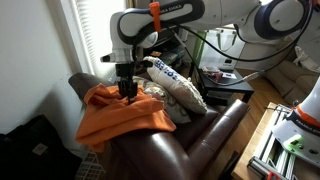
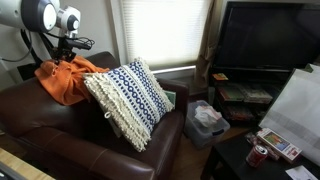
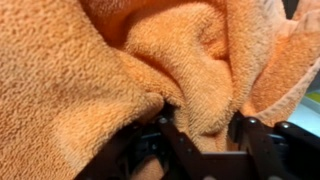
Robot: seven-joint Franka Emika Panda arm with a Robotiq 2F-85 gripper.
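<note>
Robotiq gripper (image 1: pixel 128 92) is closing on a raised fold of the orange terry-cloth towel (image 3: pixel 80 80), which lies heaped on the end armrest of the brown leather sofa (image 1: pixel 205 135). The grasp looks still in the making; the lifting seems not yet begun, as the cloth rests bunched there. Counted: one towel, one gripper, one white-and-blue patterned cushion (image 2: pixel 130 100).

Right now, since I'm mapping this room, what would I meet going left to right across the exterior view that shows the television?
Orange towel with the gripper at it → patterned pillow → clear plastic bin with a white bag in it → television.
</note>
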